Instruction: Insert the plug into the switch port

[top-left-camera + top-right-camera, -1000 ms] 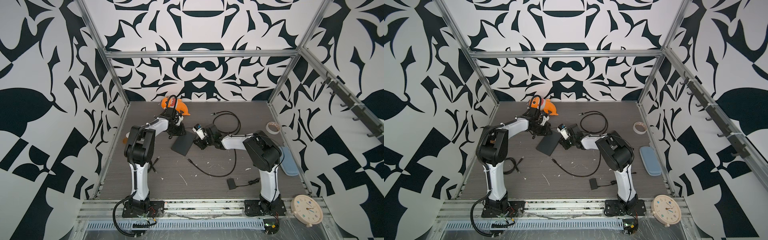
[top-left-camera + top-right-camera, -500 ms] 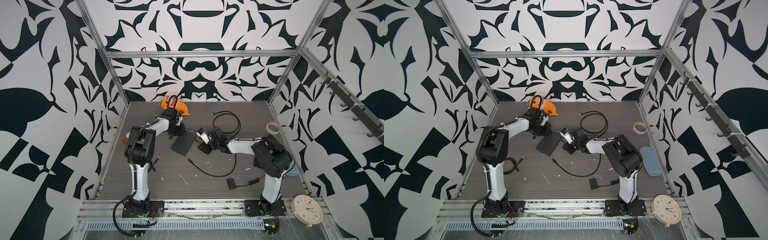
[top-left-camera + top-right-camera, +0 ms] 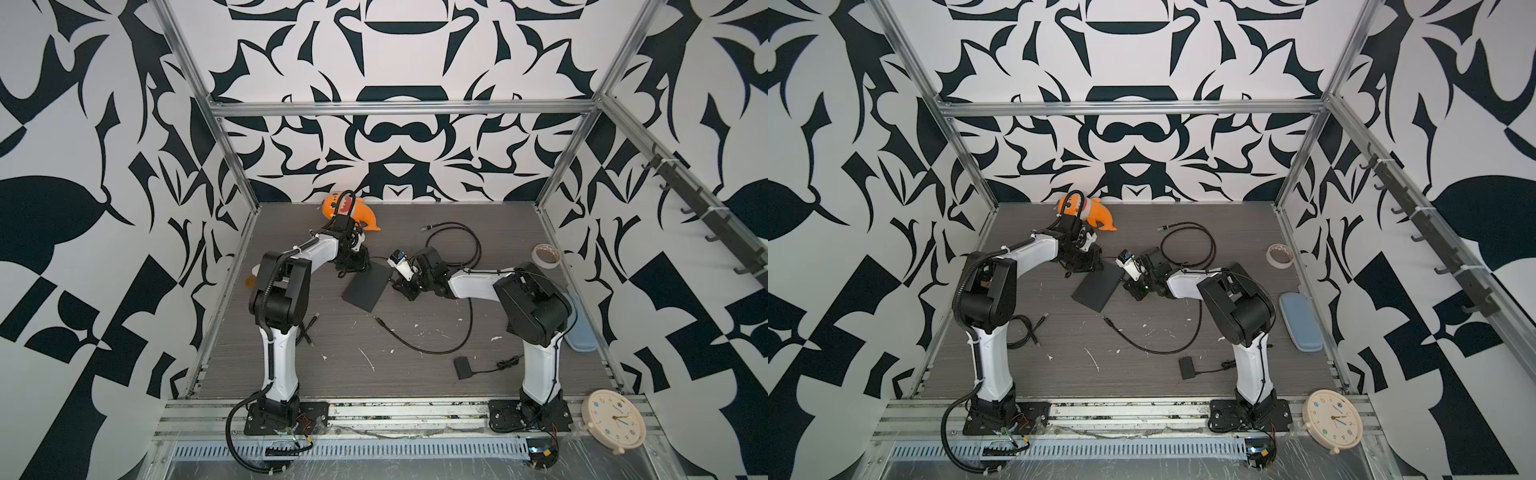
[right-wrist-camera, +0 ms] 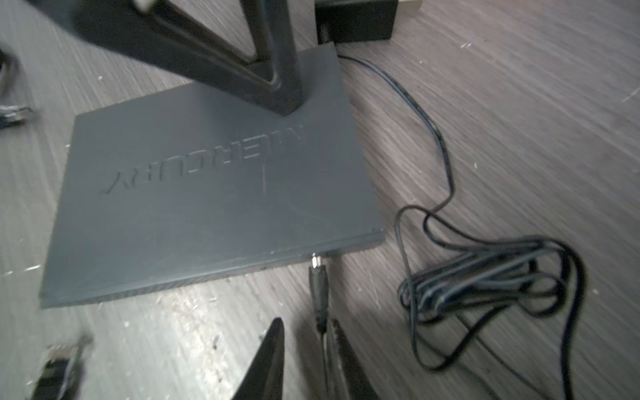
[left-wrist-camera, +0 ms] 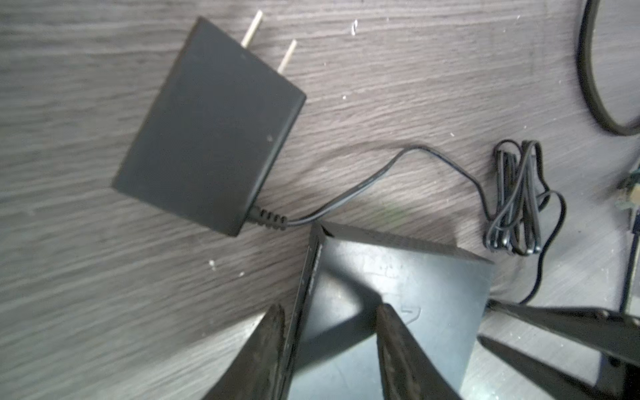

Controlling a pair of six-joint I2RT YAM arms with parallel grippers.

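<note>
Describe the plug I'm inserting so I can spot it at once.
Start at the flat dark switch in the middle of the table. At its edge facing the right gripper lies a slim black barrel plug. Unlike the thick cable looping nearby, it has a round metal tip and a thin wire.

Black-and-white patterned walls (image 3: 395,50), grey floor (image 3: 415,382)

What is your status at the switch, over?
Left gripper jaws apart, one finger pressing switch top. Right gripper jaws flank plug rear, grip unclear. Plug tip at switch edge, not seated. Path clear.
</note>
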